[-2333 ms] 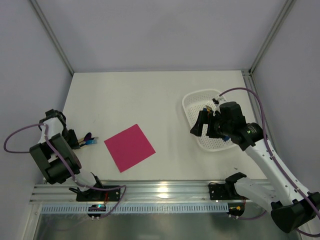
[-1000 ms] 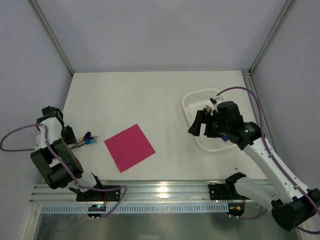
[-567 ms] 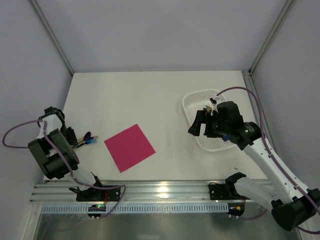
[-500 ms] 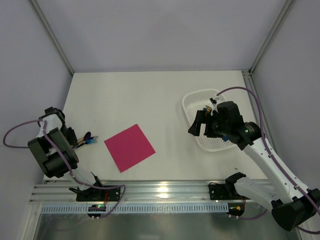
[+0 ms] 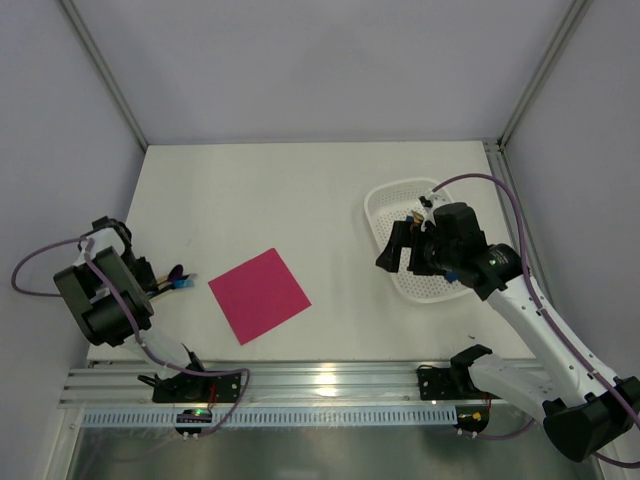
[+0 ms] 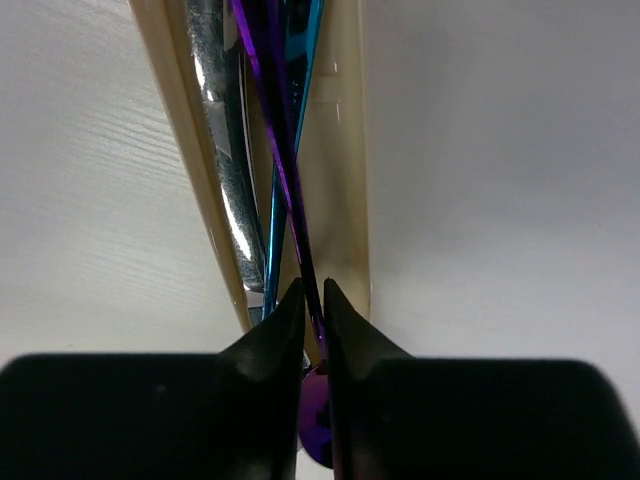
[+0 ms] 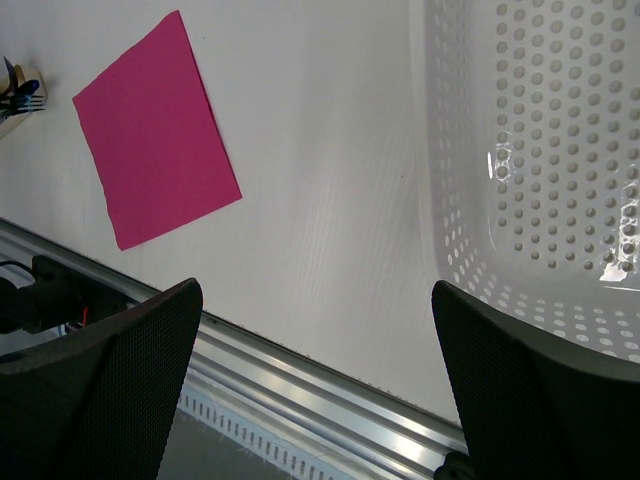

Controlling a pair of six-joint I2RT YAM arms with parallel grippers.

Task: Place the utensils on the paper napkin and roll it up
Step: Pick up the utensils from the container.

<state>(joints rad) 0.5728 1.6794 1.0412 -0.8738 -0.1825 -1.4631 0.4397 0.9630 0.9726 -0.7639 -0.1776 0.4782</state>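
Left wrist view shows the left gripper pressed almost together, its jaws pinching the thin handle of one purple utensil. That handle lies crossed over one blue utensil and one silvery piece in a narrow beige tray, all bundled near the left of the single paper napkin. Well to the right of the napkin, the right gripper hangs spread wide, holding nothing, beside one white perforated basket.

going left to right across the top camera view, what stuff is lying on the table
utensils → pink napkin → white basket
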